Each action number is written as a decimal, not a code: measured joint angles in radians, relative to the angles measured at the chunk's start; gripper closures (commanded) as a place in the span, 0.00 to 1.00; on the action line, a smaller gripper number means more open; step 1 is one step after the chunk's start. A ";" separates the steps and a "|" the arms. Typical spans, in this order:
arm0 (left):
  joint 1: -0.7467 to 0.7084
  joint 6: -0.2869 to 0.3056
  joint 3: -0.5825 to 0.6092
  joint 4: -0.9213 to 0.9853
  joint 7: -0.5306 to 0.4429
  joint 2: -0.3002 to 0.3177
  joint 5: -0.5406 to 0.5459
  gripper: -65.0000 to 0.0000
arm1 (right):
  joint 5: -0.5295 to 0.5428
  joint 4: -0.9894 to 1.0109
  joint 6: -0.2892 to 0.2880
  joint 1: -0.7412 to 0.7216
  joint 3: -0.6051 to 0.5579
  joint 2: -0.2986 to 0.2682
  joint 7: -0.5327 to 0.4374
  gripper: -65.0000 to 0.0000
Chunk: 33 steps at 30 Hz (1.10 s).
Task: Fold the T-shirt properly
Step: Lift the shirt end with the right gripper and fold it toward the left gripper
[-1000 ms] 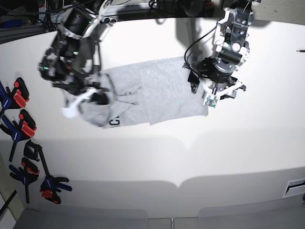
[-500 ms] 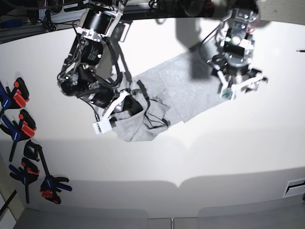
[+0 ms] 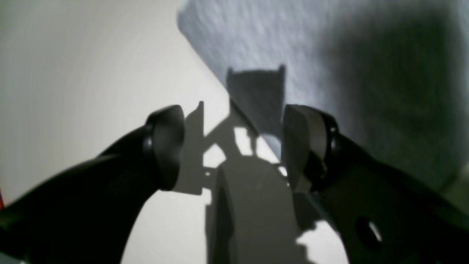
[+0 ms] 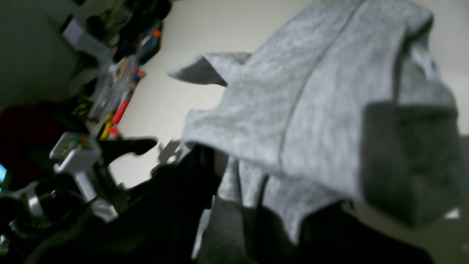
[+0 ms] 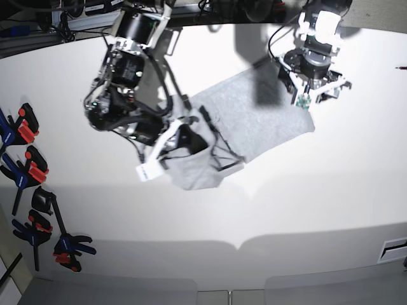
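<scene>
The right gripper (image 5: 184,141) is clamped on a bunched fold of the T-shirt (image 5: 254,121), holding that end up off the table (image 5: 305,190) while the rest lies spread toward the far side. The left gripper (image 3: 232,146) hovers with its jaws parted over the shirt's edge, gripping nothing. Clamps (image 5: 25,171) lie along the table's edge.

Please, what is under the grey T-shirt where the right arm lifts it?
The white table is under the raised end of the T-shirt, whose cloth hangs from the right gripper. Its jaws are closed on a bunched fold. The rest lies on the white table.
</scene>
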State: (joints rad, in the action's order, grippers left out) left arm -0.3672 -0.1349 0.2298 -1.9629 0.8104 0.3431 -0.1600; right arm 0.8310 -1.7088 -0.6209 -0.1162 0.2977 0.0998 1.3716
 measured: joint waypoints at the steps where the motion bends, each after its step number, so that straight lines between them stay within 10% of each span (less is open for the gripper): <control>1: 0.008 0.000 0.000 0.000 0.000 0.000 0.000 0.40 | 0.000 0.000 0.000 0.000 -0.018 0.003 -0.001 1.00; 33: 0.049 0.006 0.000 0.056 -0.029 0.000 0.078 0.40 | -0.151 0.000 0.000 0.002 -0.395 0.050 -0.084 1.00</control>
State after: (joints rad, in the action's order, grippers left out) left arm -0.3183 -0.1284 0.2298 -1.9068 0.7815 0.3431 -0.0818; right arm 0.6804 -1.7088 -0.6212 -0.1139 -0.0971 0.1493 1.2873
